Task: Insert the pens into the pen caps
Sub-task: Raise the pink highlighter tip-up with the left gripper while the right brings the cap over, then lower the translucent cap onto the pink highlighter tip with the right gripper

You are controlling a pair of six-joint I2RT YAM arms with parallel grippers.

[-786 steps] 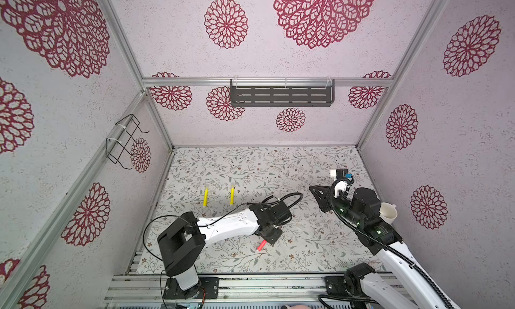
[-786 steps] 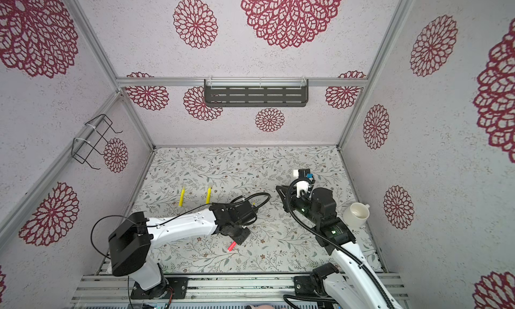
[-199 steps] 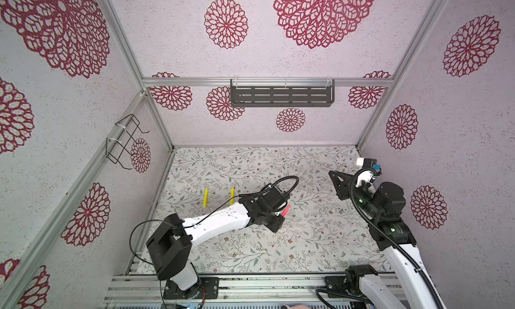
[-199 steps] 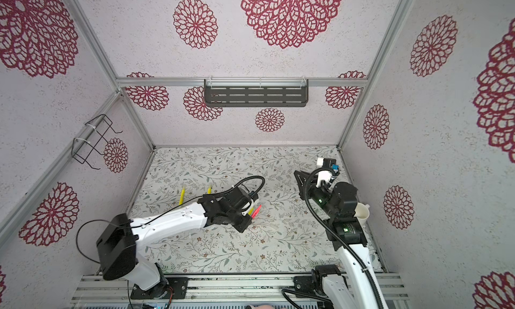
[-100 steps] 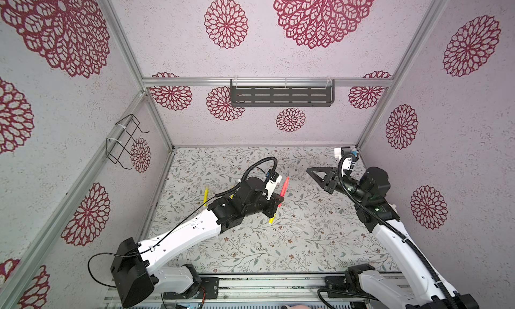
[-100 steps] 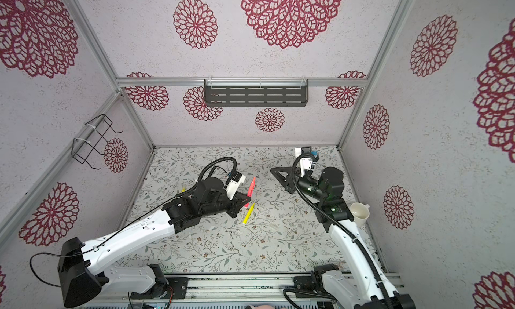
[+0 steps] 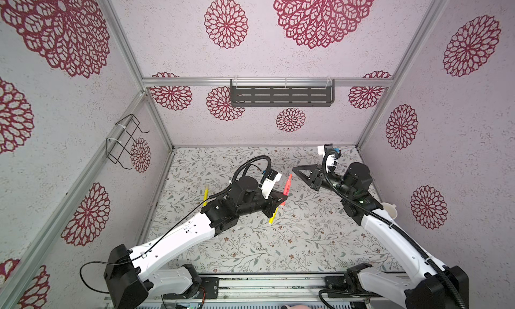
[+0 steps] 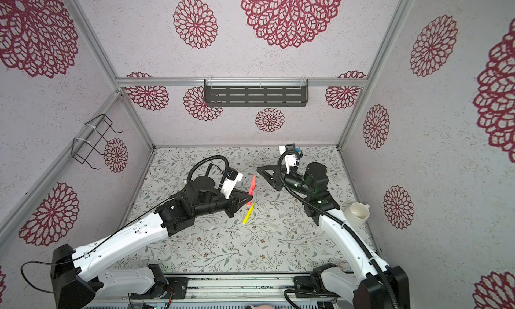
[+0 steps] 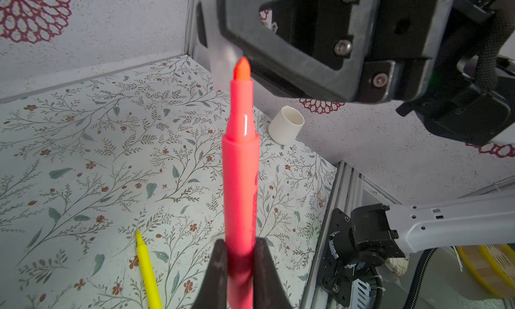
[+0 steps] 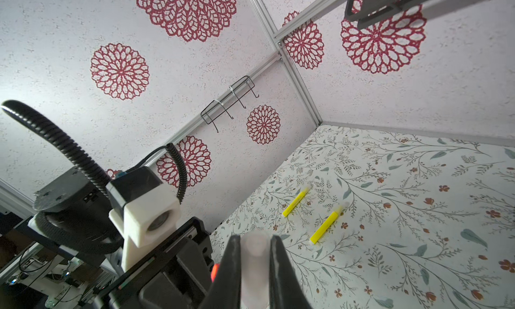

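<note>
My left gripper is shut on the lower barrel of the red-pink pen, held above the table with its orange tip pointing at the right gripper. My right gripper is shut on a clear pen cap, its open end facing the pen. The tip sits very close to the cap; I cannot tell if they touch. Yellow pens lie on the table: one under the left gripper, two further left.
A white cup lies at the right wall, behind the right arm. A dark shelf hangs on the back wall and a wire rack on the left wall.
Over the last second both arms rose and swung to the middle. The left gripper carried the red-pink pen up; in the last half second the right gripper moved left, closing on the pen's tip.
</note>
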